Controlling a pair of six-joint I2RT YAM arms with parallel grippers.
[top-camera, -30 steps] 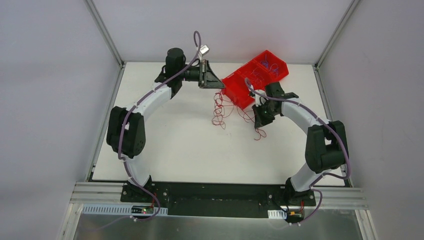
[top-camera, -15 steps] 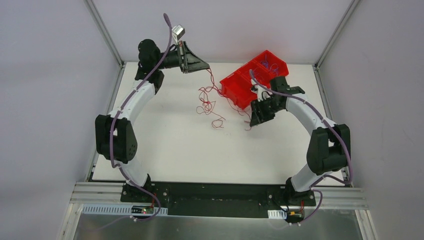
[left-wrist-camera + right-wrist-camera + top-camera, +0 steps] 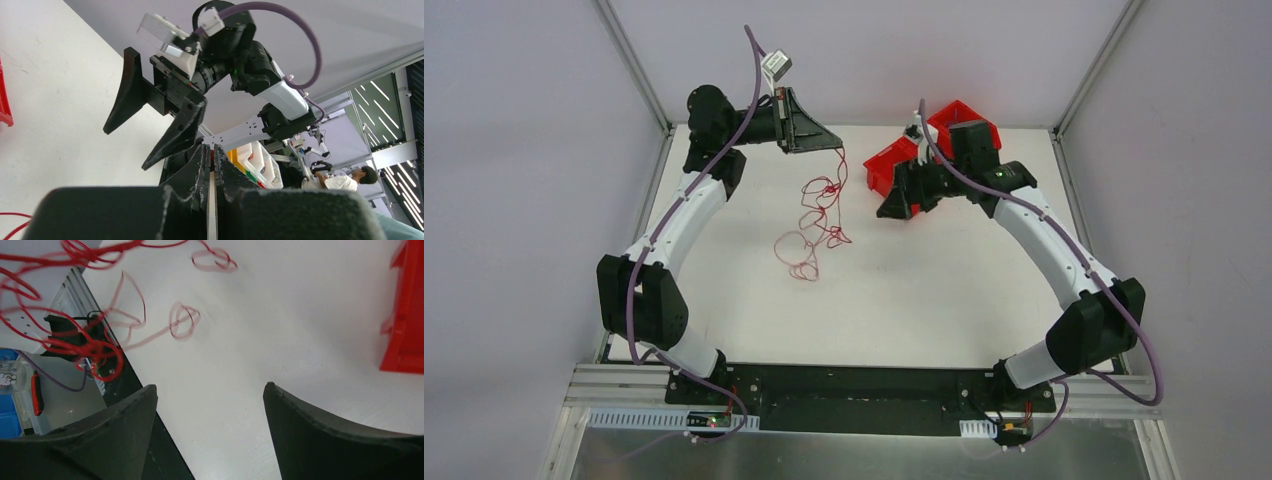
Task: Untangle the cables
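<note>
Item one: left gripper (image 3: 836, 147) is pressing its jaws together high at the far side, pinching the top end of the thin red curly cables (image 3: 814, 222). These are hanging down in one looping string, the lower coils swinging above the white tabletop (image 3: 904, 290).

Item two: right gripper (image 3: 890, 206) is hovering spread wide, gripping nothing, just beside the red plastic bin (image 3: 882, 163).

Two arms: left arm (image 3: 674, 215), right arm (image 3: 1054, 240). Two grippers: left gripper (image 3: 836, 143), right gripper (image 3: 890, 206). One red bin (image 3: 879, 165). One tangle of red cables (image 3: 809, 225), strand count unclear. One table (image 3: 904, 300).
</note>
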